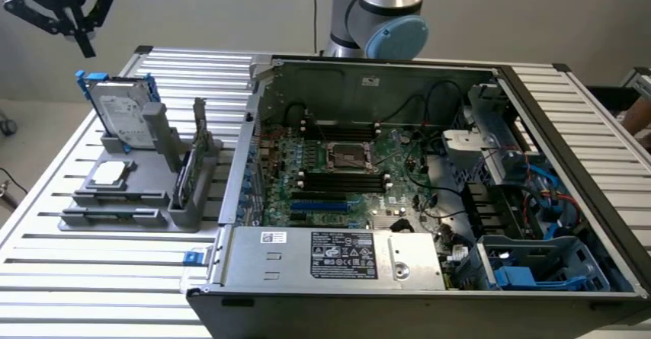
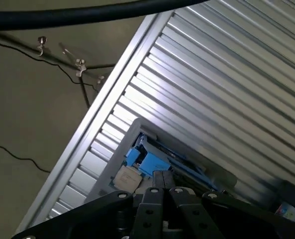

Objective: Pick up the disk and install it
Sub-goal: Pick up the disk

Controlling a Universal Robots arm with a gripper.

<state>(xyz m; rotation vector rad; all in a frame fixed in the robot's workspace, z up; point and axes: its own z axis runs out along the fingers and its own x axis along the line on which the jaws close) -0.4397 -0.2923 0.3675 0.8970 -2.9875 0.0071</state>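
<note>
- One robot arm (image 1: 379,11) rises behind an open computer case (image 1: 407,80) on a slatted metal surface (image 1: 91,278).
- Its pincer (image 1: 85,43) hangs in the air at the exterior view's upper left, fingers clenched together and grasping nothing.
- The disk (image 1: 122,112), silver-grey with a white label and a blue carrier, stands tilted on edge in a grey holder (image 1: 112,217). It is to the exterior view's left of the case, below the pincer and apart from it.
- A small square chip (image 1: 108,173) lies in the holder, nearer the camera than the disk.
- A thin green card (image 1: 186,173) stands on edge beside them.
- From the wrist view, the clenched pincer points toward the blue carrier, with what may be the chip next to it.
</note>
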